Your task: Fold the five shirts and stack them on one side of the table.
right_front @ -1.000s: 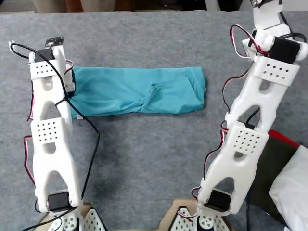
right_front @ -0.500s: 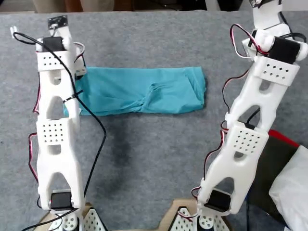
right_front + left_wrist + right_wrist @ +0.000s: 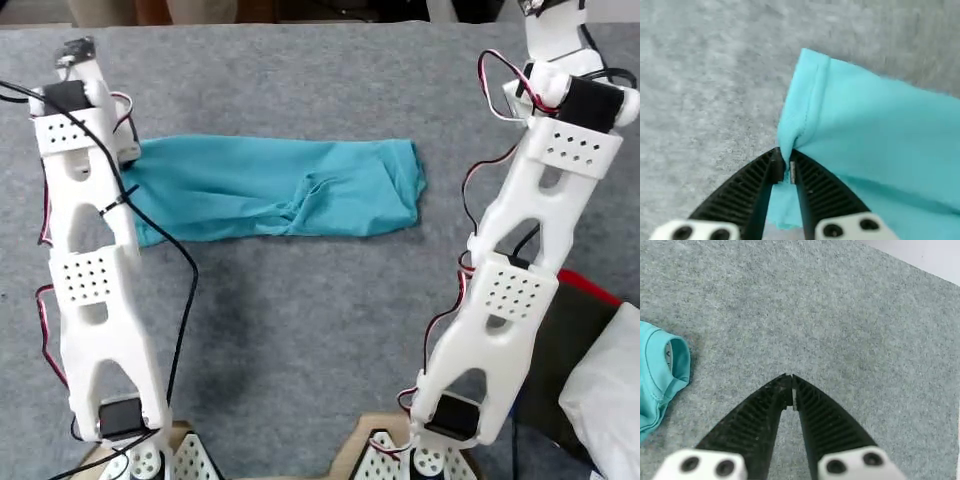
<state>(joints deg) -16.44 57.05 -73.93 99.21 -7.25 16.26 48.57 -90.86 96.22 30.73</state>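
Observation:
A teal shirt [image 3: 280, 188], folded into a long strip, lies across the middle of the grey felt table. My left gripper [image 3: 787, 161] is shut on the hem at the strip's left end, and the pinched teal shirt [image 3: 875, 125] spreads away from its black fingers. In the high view that arm stands along the table's left side, its wrist at the shirt's left end. My right gripper [image 3: 791, 388] is shut with nothing in it, hovering over bare felt. The collar end of the teal shirt [image 3: 662, 375] lies off to one side of it.
A white bundle [image 3: 605, 400] and a dark thing with a red edge [image 3: 580, 330] sit at the table's right edge. The right arm [image 3: 520, 260] stretches up the right side. Grey felt [image 3: 300, 330] lies open in front of the shirt.
My left arm has swung left and a little toward the far edge, pulling the shirt's left end with it; the whole strip has shifted slightly left. The right arm has not moved.

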